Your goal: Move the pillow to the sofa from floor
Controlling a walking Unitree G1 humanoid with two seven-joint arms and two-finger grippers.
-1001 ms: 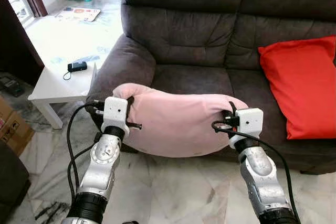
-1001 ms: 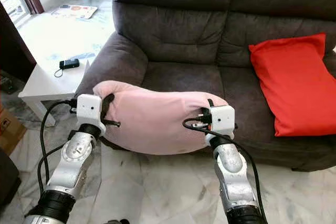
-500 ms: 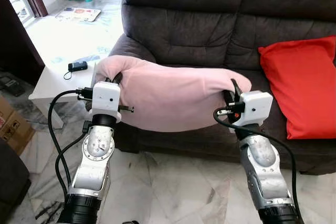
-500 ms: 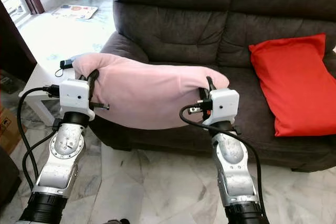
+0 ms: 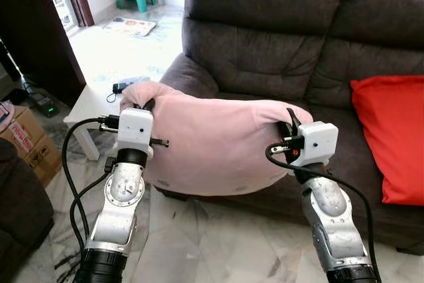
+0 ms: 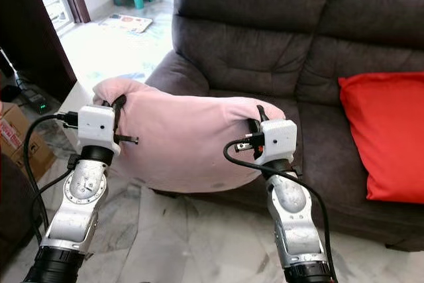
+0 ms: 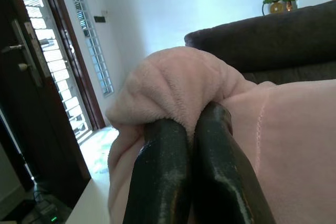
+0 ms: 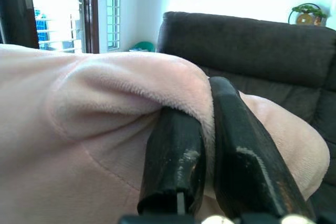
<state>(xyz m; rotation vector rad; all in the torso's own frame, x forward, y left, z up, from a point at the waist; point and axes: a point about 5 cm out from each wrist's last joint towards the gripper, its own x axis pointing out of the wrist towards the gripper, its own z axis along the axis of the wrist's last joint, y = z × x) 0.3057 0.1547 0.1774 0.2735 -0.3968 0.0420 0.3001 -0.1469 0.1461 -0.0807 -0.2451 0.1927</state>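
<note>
While my left tool (image 5: 147, 105) and right tool (image 5: 289, 124) clamped the pillow (image 5: 218, 144) aloft, I judged carrying underway; next, forward toward twelve o'clock onto the sofa (image 5: 265, 64).

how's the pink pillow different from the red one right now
The pink pillow hangs in the air before the sofa, pinched at one end by the left gripper and at the other by the right gripper; the red pillow lies on the seat, untouched. Pink sags; red leans against the backrest. Both are soft cushions.
</note>
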